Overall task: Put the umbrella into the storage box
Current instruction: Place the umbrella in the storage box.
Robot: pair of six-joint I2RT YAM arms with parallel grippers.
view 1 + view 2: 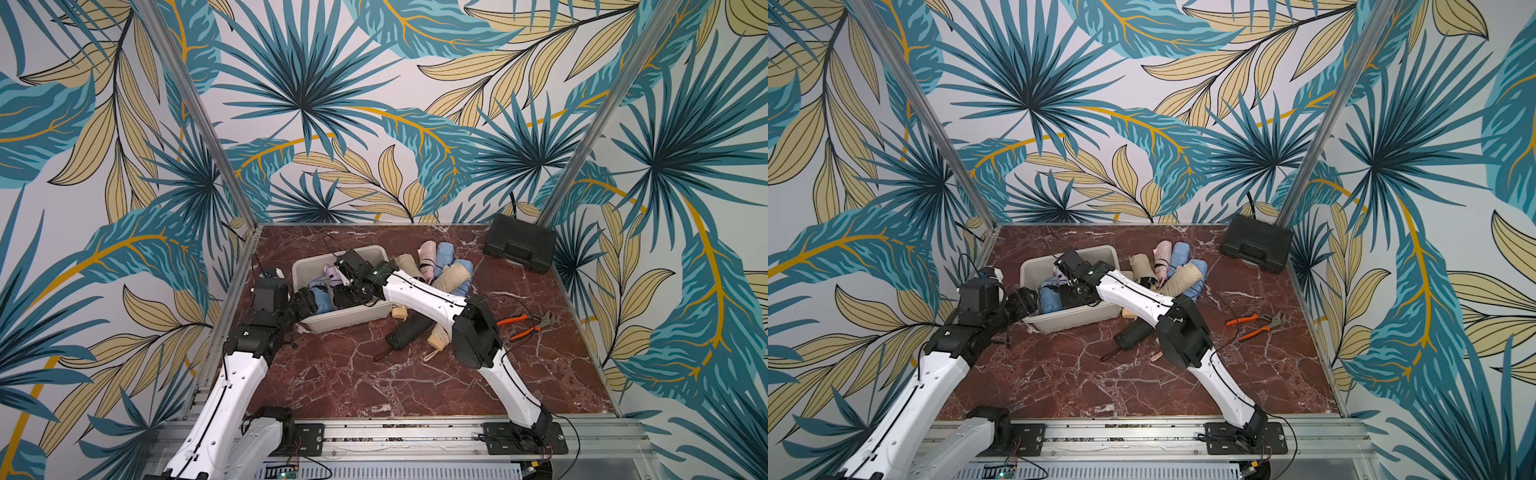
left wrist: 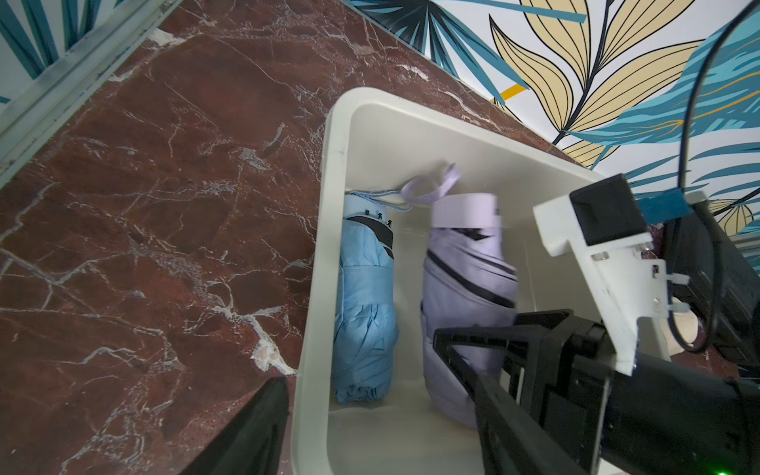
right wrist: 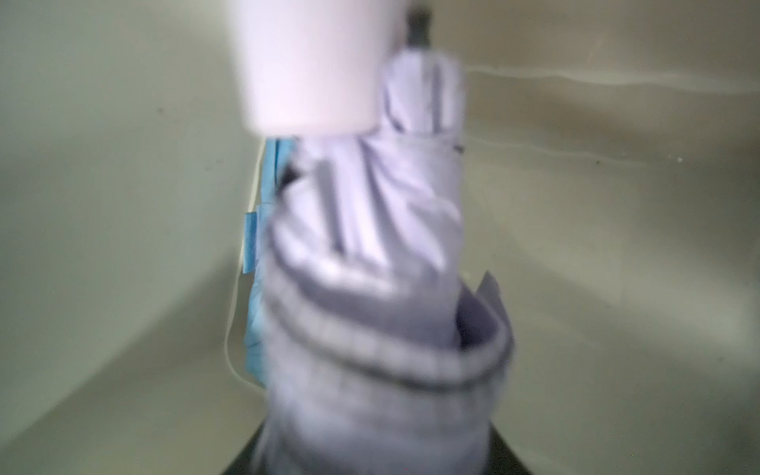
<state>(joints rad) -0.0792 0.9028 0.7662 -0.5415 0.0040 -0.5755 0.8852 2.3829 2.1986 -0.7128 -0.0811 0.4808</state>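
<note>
Lilac umbrella [image 2: 464, 296], folded, lies in box [image 2: 335, 172] beside blue umbrella [image 2: 364, 312]: probably light, soft slippery fabric, rigid cap, take mid-body; right gripper [image 1: 343, 293] at it, grip unclear; left gripper [image 1: 313, 305] apart.

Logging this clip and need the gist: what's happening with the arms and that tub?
The right pincer is down inside the storage box with a lavender umbrella; whether it grips it is unclear. A light blue umbrella lies beside it in the box. The left pincer is open at the box's end. Several more umbrellas lie outside on the table.
</note>
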